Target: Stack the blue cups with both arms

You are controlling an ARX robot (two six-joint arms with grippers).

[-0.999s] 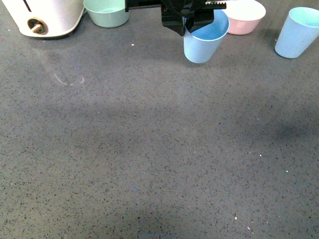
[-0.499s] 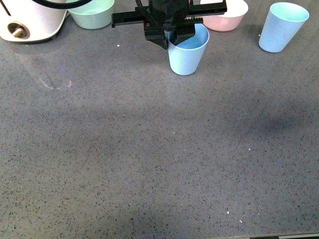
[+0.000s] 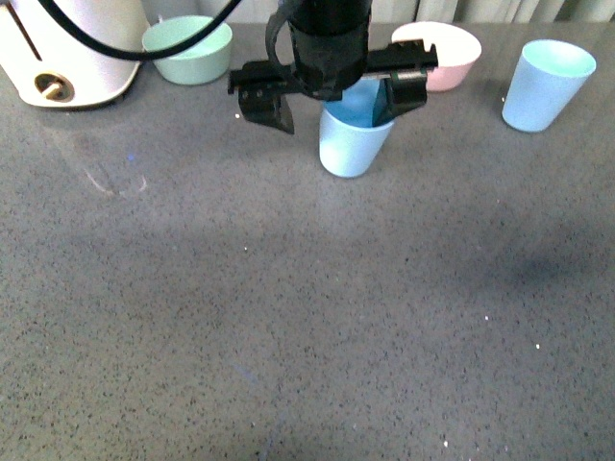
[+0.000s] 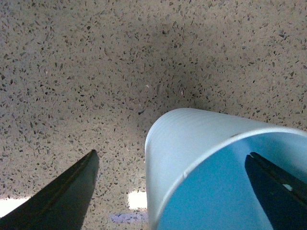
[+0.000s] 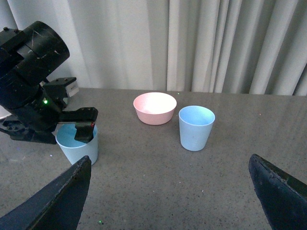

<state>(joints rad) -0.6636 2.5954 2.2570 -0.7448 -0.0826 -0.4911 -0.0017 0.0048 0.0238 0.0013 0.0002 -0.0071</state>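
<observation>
Grey speckled counter (image 3: 288, 317): left gripper (image 3: 338, 115) hangs spread wide (one finger inside) over the blue cup (image 3: 351, 154).

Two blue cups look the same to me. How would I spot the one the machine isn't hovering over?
Start at the grey speckled counter and follow its far edge to the pink bowl. Just right of that bowl stands the free blue cup, upright and alone. Unlike its twin, it is not under the black left gripper.

I read two light-blue tapered cups standing upright, mouths up, well apart on the grey counter (image 3: 288, 307): middle cup (image 3: 351, 149) near centre, right cup (image 3: 541, 88) far right.
</observation>
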